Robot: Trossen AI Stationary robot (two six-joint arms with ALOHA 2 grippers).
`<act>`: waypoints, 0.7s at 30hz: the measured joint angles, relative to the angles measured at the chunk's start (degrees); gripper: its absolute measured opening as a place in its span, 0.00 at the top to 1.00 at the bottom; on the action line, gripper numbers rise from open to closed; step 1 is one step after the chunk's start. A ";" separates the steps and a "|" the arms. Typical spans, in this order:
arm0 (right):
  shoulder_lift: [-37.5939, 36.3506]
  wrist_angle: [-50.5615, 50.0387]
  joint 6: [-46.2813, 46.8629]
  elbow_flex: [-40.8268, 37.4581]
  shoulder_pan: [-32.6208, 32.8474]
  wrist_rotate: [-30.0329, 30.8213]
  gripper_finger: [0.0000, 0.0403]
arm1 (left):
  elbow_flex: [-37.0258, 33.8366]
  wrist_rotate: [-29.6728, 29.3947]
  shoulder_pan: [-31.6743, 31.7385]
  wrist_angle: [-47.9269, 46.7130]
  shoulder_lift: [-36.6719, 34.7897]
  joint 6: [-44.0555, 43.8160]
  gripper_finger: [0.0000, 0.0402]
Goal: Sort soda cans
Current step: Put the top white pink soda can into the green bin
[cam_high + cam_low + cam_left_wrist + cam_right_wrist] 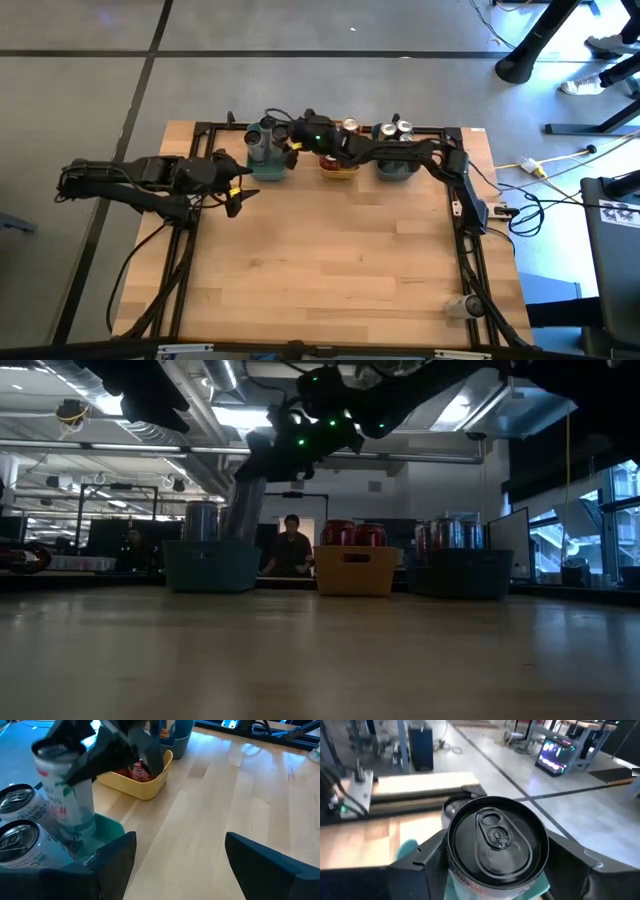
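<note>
The left pincer hangs spread and empty over bare desk, just short of the teal bin, its arm waiting. What matters is at the right pincer: it pinches a silver-grey can by the sides, the can tilted with its long axis off vertical, directly above the teal bin and beside the silver cans already standing there. The release calls for a straight drop, I judge. Further along the back edge sit the yellow bin with red cans and a grey bin with more. Beyond, a workshop with a person seated.
</note>
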 joint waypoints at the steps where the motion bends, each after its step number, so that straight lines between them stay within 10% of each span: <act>1: 0.79 -1.42 -0.69 1.10 -0.02 0.15 0.38 | 0.00 0.00 0.00 0.00 0.04 -0.18 0.27; 21: 8.23 -6.87 -2.74 5.88 -0.26 -0.88 0.38 | -0.02 0.00 0.00 0.22 1.65 -2.45 0.27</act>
